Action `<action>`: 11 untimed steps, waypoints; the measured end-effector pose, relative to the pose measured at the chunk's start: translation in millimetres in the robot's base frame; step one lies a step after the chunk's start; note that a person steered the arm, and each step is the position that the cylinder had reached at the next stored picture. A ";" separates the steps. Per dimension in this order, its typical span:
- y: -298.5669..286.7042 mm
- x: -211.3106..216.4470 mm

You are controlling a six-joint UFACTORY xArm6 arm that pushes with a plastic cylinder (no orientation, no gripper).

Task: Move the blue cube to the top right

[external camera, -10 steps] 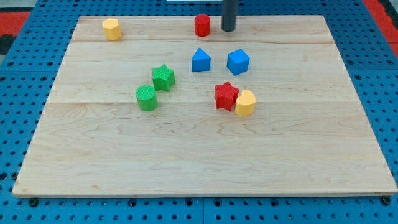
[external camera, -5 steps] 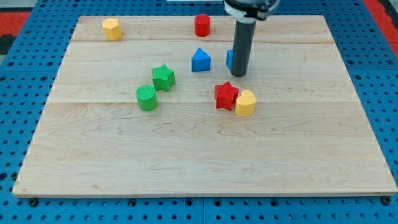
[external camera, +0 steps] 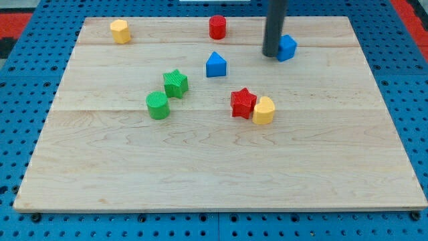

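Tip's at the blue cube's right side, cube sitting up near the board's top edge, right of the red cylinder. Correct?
Not quite. In the camera view my tip is at the left side of the blue cube, not its right; the rod hides the cube's left part. The rest holds: the cube sits near the top edge of the board, to the right of the red cylinder.

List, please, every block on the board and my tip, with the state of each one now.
blue cube: upper right, touching my tip
my tip: at the cube's left side
blue pointed block: alone
red cylinder: upright
yellow block: top left
green star: beside green cylinder
red star: touching yellow block
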State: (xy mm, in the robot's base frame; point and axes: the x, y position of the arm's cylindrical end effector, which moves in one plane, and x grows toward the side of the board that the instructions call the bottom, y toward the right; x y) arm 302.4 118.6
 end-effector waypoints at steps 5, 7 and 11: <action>64.7 -6.6; 38.0 2.2; -46.5 5.4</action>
State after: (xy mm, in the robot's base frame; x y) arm 307.9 72.1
